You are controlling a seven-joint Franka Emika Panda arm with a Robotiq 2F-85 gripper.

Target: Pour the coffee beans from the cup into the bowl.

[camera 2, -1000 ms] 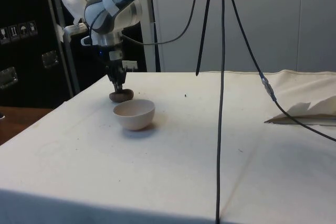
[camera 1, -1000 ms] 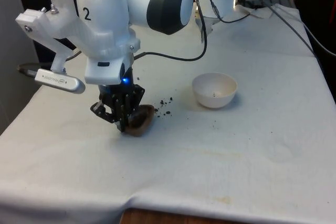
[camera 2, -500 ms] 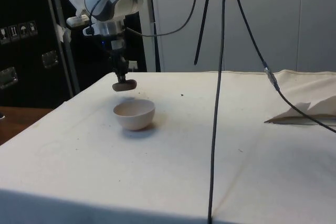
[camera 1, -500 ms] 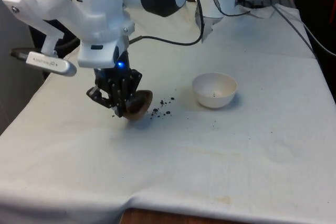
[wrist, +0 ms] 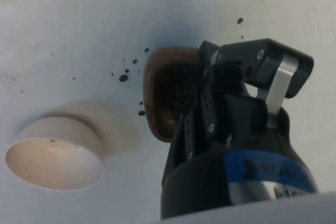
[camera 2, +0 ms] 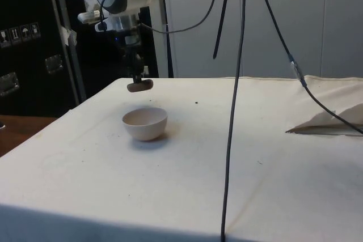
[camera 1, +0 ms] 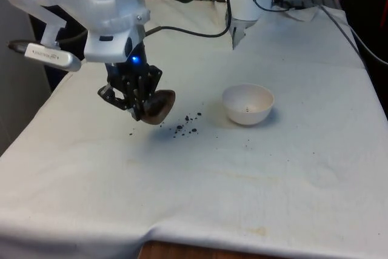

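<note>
Cup [camera 1: 156,106]: held clear of the table [camera 1: 291,168], jaws clamped on it, tipped sideways.
Beans [camera 1: 185,127]: several spilled beside the bowl [camera 1: 247,104].
Remaining: pour into the bowl.

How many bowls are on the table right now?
1. The white bowl sits on the cloth toward the front view's right of the gripper, which holds the brown cup in the air.
</note>
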